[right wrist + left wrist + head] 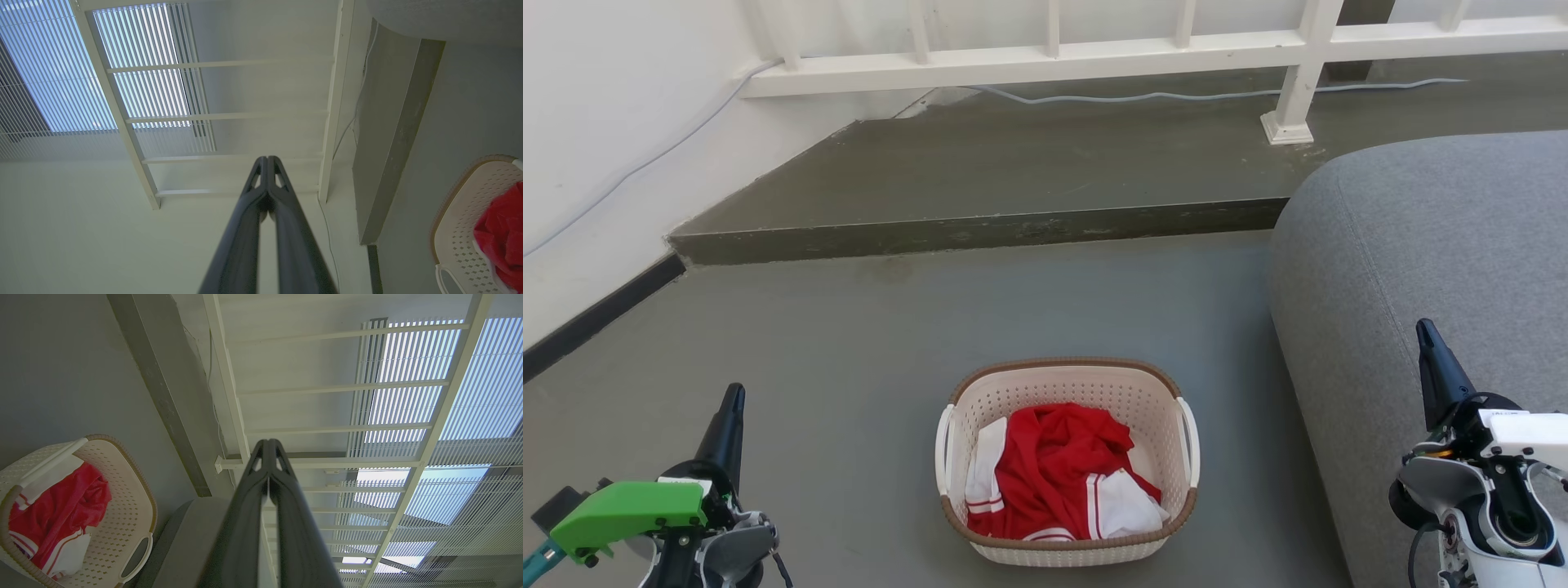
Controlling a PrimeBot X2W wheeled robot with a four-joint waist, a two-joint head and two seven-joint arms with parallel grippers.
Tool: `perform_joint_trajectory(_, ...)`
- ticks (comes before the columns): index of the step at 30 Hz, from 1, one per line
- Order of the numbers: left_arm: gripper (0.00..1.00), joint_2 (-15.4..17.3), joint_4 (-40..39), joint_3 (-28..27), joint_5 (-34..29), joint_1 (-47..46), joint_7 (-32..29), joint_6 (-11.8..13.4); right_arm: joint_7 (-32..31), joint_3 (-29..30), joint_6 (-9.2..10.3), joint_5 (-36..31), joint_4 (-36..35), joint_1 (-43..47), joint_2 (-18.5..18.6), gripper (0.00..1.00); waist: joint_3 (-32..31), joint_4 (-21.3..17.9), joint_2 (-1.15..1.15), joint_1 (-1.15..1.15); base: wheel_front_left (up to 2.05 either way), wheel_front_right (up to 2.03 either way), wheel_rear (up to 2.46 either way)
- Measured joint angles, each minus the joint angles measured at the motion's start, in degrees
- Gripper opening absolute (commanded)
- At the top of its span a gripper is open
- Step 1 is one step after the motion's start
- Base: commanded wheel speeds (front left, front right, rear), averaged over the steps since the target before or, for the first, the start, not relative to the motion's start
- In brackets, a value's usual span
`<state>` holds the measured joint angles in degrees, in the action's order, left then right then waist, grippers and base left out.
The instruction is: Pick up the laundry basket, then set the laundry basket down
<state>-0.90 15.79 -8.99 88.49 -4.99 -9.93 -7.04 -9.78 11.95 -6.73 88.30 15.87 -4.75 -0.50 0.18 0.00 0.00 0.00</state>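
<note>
The laundry basket point(1068, 384) is cream-white perforated plastic with a brown woven rim and white side handles. It stands on the grey floor at the lower middle of the head view, holding red and white clothes point(1062, 474). It also shows in the left wrist view as the laundry basket point(122, 498), and in the right wrist view as the laundry basket point(457, 212). My left gripper point(734, 396) is shut and empty, well to the basket's left. My right gripper point(1423, 331) is shut and empty, off to the basket's right, over the sofa. Each wrist view shows its fingertips together: left gripper point(268, 442), right gripper point(267, 158).
A grey sofa point(1437, 269) fills the right side, close to the basket. Behind the basket a raised concrete step point(980, 233) crosses the floor, with a white railing point(1094, 57) and a cable point(1176, 96) on it. A white wall point(605, 131) with a dark skirting is at the left.
</note>
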Motion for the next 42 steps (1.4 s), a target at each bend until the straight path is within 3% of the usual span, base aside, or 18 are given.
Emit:
perform_joint_trajectory(11, 0.00, -0.3, 1.2, 0.0, 0.0, 0.7, 0.0, 0.1, 0.0, 0.0, 0.23, 0.0, 1.2, 0.8, -0.3, 0.00, 0.0, 0.0, 0.00, 0.00, 0.00, 0.00, 0.00)
perform_joint_trajectory(12, 1.00, -0.6, 2.5, 0.0, 0.0, 2.0, 0.0, 0.1, 0.0, 0.0, 0.26, 0.0, 2.5, 2.2, -0.9, 1.00, 0.0, 0.0, 0.00, 0.00, 0.00, 0.00, 0.00)
perform_joint_trajectory(32, 1.00, -1.0, 1.2, 2.7, -0.7, 2.7, 3.4, 0.1, 2.2, -1.7, 0.25, 0.0, 0.4, 3.0, -1.1, 1.00, 0.1, 0.2, 0.00, 0.00, 0.00, 0.00, 0.00)
perform_joint_trajectory(42, 1.00, 0.1, -0.3, 5.7, -4.6, 2.6, 6.2, 0.1, 4.1, -3.7, 0.25, -1.5, -2.0, 3.0, -0.5, 1.00, 0.2, 0.3, 0.00, 0.00, 0.00, 0.00, 0.00)
